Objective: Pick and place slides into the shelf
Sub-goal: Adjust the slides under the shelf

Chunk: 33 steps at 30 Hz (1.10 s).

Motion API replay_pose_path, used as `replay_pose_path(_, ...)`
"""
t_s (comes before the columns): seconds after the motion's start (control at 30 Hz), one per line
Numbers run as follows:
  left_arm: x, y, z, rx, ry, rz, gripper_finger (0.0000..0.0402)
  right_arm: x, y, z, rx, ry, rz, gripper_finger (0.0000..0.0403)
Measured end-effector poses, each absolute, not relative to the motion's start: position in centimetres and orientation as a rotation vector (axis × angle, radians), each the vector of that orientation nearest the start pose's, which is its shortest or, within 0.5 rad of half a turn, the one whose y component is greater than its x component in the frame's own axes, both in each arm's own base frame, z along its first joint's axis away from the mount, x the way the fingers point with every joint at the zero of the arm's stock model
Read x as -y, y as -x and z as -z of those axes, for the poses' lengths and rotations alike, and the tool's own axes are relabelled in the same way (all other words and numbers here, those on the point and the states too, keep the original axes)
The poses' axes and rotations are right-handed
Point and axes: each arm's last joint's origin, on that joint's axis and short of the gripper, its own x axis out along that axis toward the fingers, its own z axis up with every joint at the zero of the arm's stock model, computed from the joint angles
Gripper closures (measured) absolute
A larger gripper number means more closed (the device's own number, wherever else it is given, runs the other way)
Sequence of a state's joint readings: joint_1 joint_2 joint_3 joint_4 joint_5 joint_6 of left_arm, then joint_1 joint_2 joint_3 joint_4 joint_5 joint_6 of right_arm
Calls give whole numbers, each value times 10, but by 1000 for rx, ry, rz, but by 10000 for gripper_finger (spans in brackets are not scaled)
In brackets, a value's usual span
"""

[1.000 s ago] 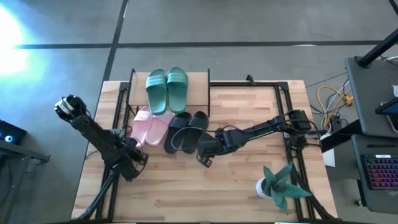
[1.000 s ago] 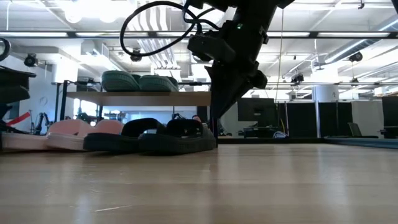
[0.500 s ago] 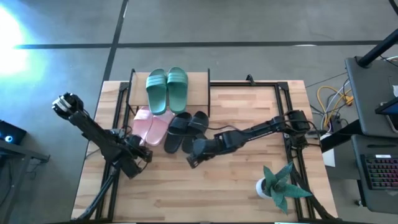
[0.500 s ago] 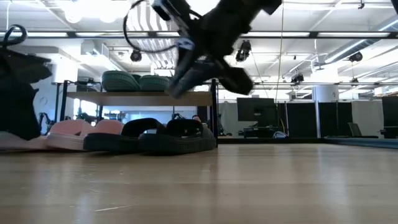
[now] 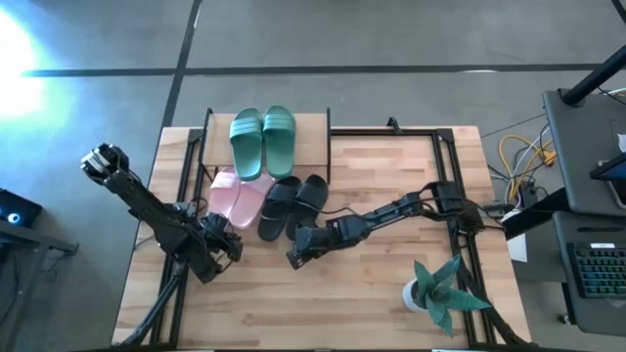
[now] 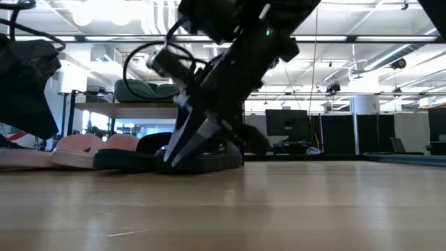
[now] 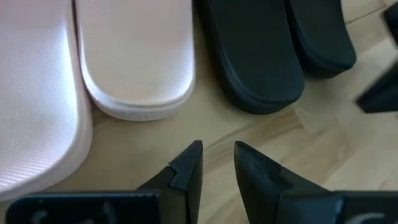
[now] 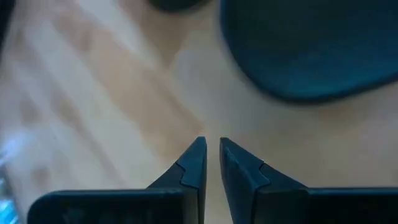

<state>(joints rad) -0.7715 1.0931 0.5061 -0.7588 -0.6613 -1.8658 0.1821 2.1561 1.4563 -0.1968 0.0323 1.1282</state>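
Green pair (image 5: 262,140) on top of the shelf (image 5: 315,147); pink pair (image 5: 236,198) and black pair (image 5: 292,203) just in front of it, black toes short of its board. Right gripper (image 5: 294,256) near the black heels, nearly closed, empty; left gripper (image 5: 231,245) by the pink heels, narrowly parted, empty.

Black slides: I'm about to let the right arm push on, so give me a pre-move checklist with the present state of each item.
1. Right gripper near the heels of the black slides, low over the table: ok.
2. Right gripper holds nothing, fingers nearly together in its wrist view: ok.
3. Left gripper holds nothing, small gap between its fingers, by the heels of the pink slides: ok.
4. Green slides on top of the shelf: ok.
5. Room beneath the shelf board for the black pair: cannot tell.
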Motion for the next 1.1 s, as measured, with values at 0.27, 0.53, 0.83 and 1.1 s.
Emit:
replay_pose_path(0.27, 96, -124, -164, -677, 823, -757, 324, -63, -440, -135, -799, -907, 603, 365)
replay_pose_path(0.53, 94, -125, -164, -615, 810, -766, 324, -51, -428, -133, -874, -836, 735, 365)
replay_pose_path(0.83, 93, -127, -164, -601, 826, -773, 324, -13, -427, -135, -870, -848, 825, 365)
replay_pose_path(1.1, 93, -125, -150, -694, 778, -740, 324, -20, -434, -155, -899, -896, 661, 364)
